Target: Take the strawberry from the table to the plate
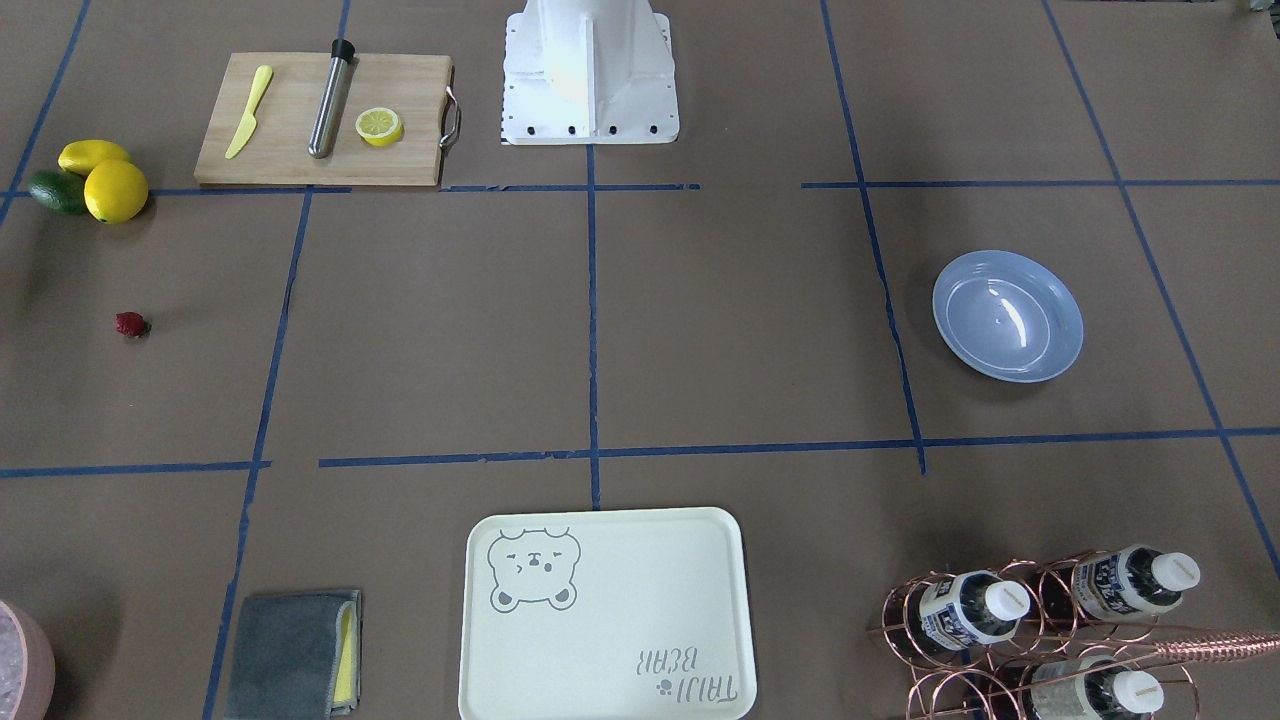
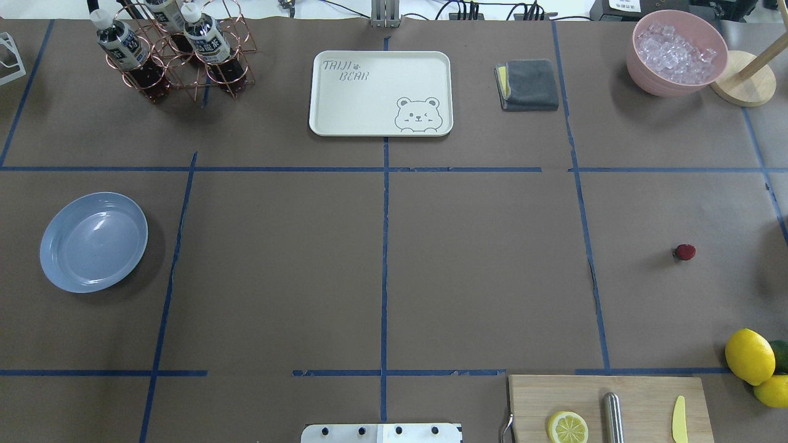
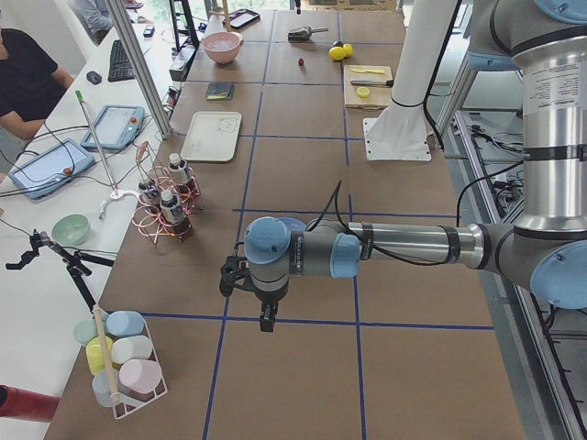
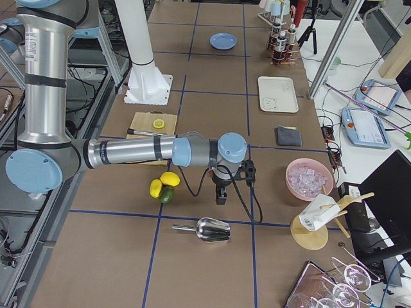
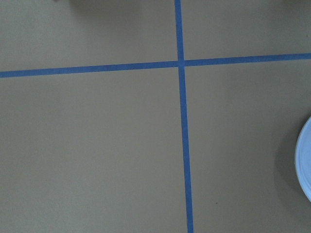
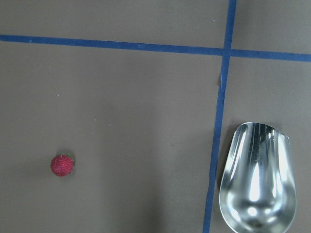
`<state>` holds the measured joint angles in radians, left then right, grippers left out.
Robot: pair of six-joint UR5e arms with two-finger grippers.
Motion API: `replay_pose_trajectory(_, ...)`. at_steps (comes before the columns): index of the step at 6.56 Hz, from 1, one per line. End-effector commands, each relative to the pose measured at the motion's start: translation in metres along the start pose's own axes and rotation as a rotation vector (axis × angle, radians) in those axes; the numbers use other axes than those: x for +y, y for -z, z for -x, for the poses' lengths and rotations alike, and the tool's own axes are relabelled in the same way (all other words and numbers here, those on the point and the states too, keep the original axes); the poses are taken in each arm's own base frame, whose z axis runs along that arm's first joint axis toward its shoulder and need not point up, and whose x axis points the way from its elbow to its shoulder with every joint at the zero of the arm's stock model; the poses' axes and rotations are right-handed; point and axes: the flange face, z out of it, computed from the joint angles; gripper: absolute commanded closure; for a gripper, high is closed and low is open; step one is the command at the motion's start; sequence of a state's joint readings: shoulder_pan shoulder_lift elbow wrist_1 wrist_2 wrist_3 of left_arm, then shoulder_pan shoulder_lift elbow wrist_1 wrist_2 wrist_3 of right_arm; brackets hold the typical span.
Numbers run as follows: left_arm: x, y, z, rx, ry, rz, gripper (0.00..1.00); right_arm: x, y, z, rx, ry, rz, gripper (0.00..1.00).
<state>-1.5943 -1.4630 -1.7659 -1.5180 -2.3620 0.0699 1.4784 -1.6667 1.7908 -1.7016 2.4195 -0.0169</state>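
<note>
The small dark-red strawberry (image 1: 131, 324) (image 2: 684, 251) lies alone on the brown-paper table (image 2: 480, 264), on the robot's right side. In the right wrist view the strawberry (image 6: 62, 165) sits at the lower left. The light-blue plate (image 1: 1008, 315) (image 2: 93, 241) rests empty on the robot's left side, and its rim (image 5: 306, 165) shows at the right edge of the left wrist view. My left gripper (image 3: 267, 321) hangs over the table near the plate. My right gripper (image 4: 220, 197) hovers beyond the lemons. Both appear only in side views, so I cannot tell whether they are open or shut.
Two lemons (image 2: 749, 356) and an avocado (image 1: 57, 191) lie near the strawberry. A cutting board (image 2: 609, 406) carries a lemon half, a metal rod and a yellow knife. A metal scoop (image 6: 257, 179), cream tray (image 2: 380, 92), grey cloth (image 2: 528, 84), ice bowl (image 2: 676, 52) and bottle rack (image 2: 175, 49) stand around.
</note>
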Motion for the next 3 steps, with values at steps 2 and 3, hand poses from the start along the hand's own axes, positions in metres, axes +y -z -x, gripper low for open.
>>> replay_pose_trajectory(2,0.0096,0.0034,-0.0046,-0.004,-0.171,-0.047,0.0,-0.0023,-0.0018,-0.0021,-0.002,0.008,-0.009,0.0)
replay_pose_trajectory(3,0.0124,0.0039,-0.0084,0.028,-0.167,-0.047,0.0,-0.0029,-0.0041,-0.0042,-0.007,0.028,-0.028,0.0)
